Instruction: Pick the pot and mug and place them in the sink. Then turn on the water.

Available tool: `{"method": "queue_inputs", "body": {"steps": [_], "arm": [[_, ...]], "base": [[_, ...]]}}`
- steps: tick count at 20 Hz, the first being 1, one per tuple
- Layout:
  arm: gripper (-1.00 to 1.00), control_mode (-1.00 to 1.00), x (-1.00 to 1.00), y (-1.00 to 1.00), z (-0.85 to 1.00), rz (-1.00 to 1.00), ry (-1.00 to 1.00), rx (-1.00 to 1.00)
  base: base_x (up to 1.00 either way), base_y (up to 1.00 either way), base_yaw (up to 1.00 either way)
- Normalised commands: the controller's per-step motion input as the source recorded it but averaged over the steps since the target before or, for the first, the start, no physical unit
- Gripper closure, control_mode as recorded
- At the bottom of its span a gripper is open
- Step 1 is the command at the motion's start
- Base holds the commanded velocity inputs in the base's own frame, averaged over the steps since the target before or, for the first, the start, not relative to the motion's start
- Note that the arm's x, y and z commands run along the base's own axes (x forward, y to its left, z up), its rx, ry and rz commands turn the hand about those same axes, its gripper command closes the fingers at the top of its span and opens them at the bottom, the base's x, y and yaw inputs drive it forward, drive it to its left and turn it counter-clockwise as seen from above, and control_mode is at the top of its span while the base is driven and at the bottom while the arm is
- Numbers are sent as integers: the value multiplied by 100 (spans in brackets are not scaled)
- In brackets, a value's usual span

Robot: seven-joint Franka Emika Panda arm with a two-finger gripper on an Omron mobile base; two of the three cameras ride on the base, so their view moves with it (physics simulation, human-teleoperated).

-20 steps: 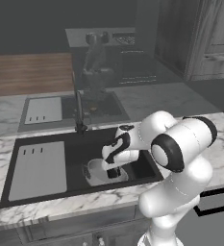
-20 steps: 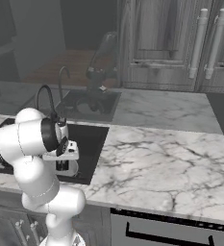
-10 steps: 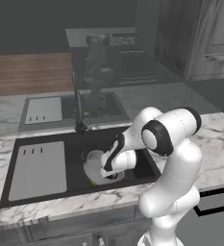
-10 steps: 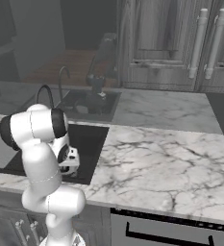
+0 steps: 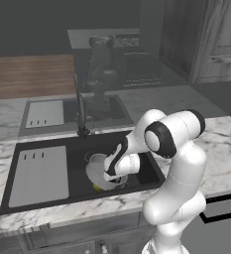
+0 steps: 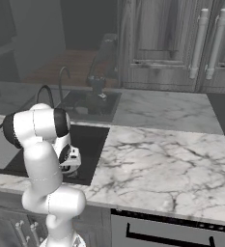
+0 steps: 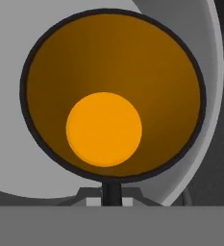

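Where claw (image 7: pixel 111 194) pinches — mug (image 7: pixel 111 96) handle.

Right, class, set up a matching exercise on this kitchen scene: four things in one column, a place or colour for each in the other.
Things:
1. wide grey metal pot
2. black mug with orange inside
3. dark gooseneck faucet
4. light grey slotted drain panel

Descriptions:
A. stands behind the basin
B. lies in the left part of the black sink
C. orange inside
D. sits in the basin under the arm

Pairs: 1-D, 2-C, 3-A, 4-B
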Motion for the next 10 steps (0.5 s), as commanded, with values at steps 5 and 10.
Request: {"method": "queue_inputs", "body": {"steps": [5,10], "arm": [[-100,-100,0,0,0,0,0,0],[-100,-100,-3,0,2,0,0,0]], "base": [[0,0,0],[0,0,0]]}}
